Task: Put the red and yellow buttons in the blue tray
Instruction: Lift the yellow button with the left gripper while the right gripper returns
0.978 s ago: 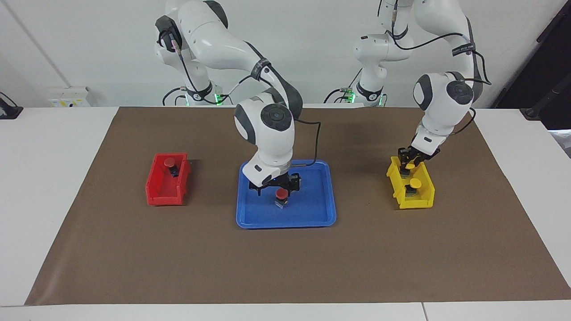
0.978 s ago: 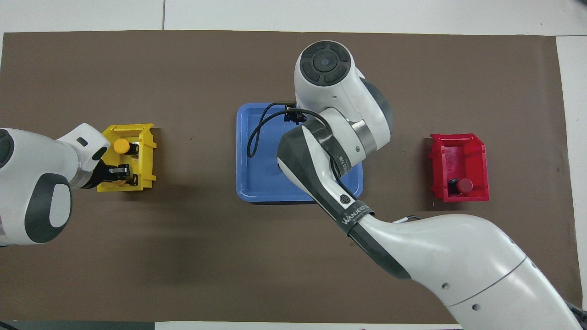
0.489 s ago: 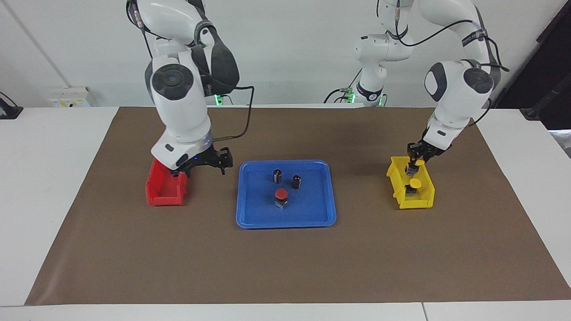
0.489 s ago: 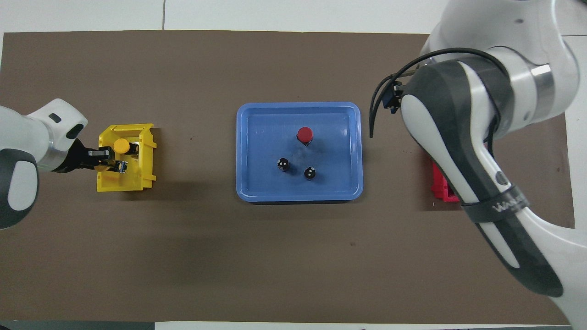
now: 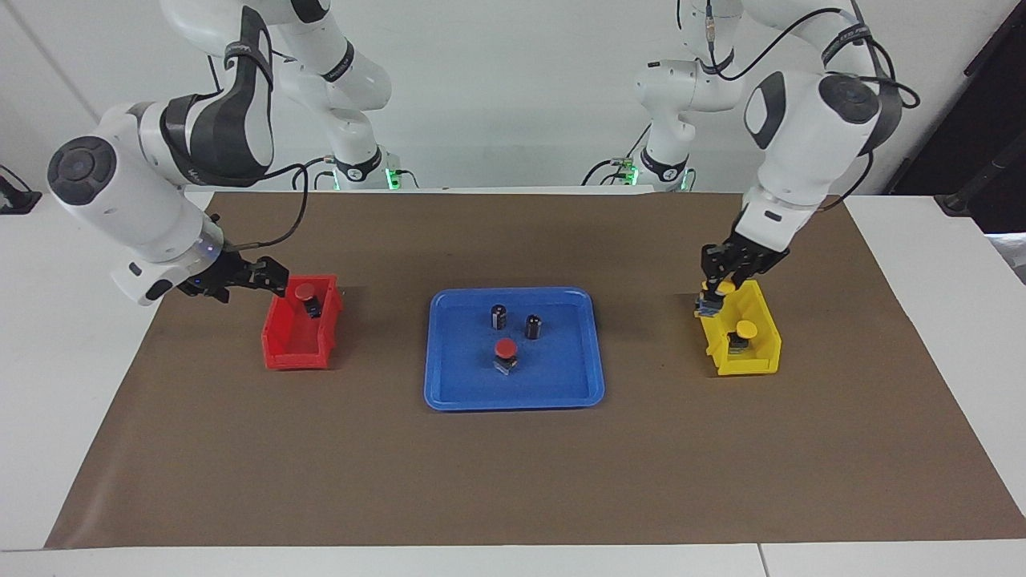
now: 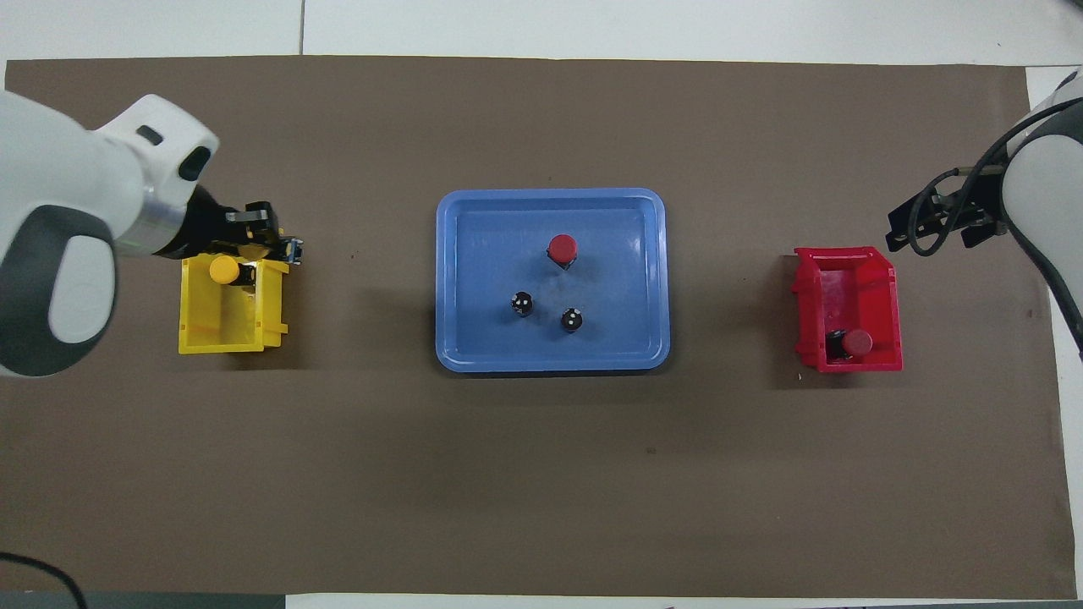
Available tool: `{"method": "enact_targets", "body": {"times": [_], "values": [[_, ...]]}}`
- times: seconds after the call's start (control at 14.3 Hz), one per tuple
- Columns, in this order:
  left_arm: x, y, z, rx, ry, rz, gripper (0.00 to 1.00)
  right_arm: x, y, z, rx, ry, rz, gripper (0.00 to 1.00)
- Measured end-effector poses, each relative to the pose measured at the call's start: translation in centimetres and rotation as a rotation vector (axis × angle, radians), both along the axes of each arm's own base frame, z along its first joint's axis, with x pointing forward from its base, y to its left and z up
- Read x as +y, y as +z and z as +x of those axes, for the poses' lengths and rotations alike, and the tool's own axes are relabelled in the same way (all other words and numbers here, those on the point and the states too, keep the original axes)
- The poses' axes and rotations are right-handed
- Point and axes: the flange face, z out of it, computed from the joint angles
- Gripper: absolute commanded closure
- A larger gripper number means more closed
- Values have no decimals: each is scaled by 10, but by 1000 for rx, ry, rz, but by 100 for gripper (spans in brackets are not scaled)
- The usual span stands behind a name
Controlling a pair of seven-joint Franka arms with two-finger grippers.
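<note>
The blue tray point(image 5: 457, 385) point(image 6: 461, 338) lies mid-table and holds one red button point(image 5: 505, 348) point(image 6: 562, 248). A second red button point(image 5: 304, 292) point(image 6: 860, 341) sits in the red bin point(image 5: 288, 353) point(image 6: 846, 279). My left gripper point(image 5: 716, 282) point(image 6: 264, 239) is shut on a yellow button point(image 5: 725, 287), held just above the rim of the yellow bin point(image 5: 749, 365) point(image 6: 224, 334). The other yellow button point(image 5: 745, 328) point(image 6: 223, 269) sits in that bin. My right gripper point(image 5: 248, 280) point(image 6: 909, 228) is open and empty, in the air beside the red bin.
Two dark capless cylinders point(image 5: 498, 315) point(image 5: 533, 324) stand in the tray, nearer to the robots than the red button; they also show in the overhead view point(image 6: 522, 303) point(image 6: 572, 320). A brown mat point(image 5: 513, 481) covers the white table.
My right gripper left the red button in the tray and swung away past the red bin. My left gripper closed on a yellow button and lifted it out of the yellow bin.
</note>
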Motion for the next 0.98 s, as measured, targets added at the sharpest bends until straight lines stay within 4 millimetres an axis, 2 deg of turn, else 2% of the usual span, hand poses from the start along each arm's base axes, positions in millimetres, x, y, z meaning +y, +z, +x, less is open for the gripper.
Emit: {"method": "enact_targets", "body": {"times": [0.07,0.14,0.28,0.35,0.42,0.49,0.77,0.98], "values": [[-33,-9,8,4,-5,-4,98,8,-9,-1,-28,11,-1,10],[-65,-21,15,9,-16,-6,98,26,-17,-4,-38,38,-1,13],[-109,-42,21,15,-34,-9,98,70,-29,-14,-28,92,-13,14],[-128,-51,23,14,-39,-12,98,81,-34,-20,-21,101,-23,14],[-145,-58,25,14,-37,-14,98,81,-39,-26,-23,97,-30,14],[-159,-64,28,14,-32,-17,98,71,-45,-30,-39,83,-35,14],[-208,-90,36,8,-29,3,99,21,-72,-46,-86,30,-40,16],[-243,-106,19,6,-57,44,99,19,-92,-60,-109,26,-43,16]]}}
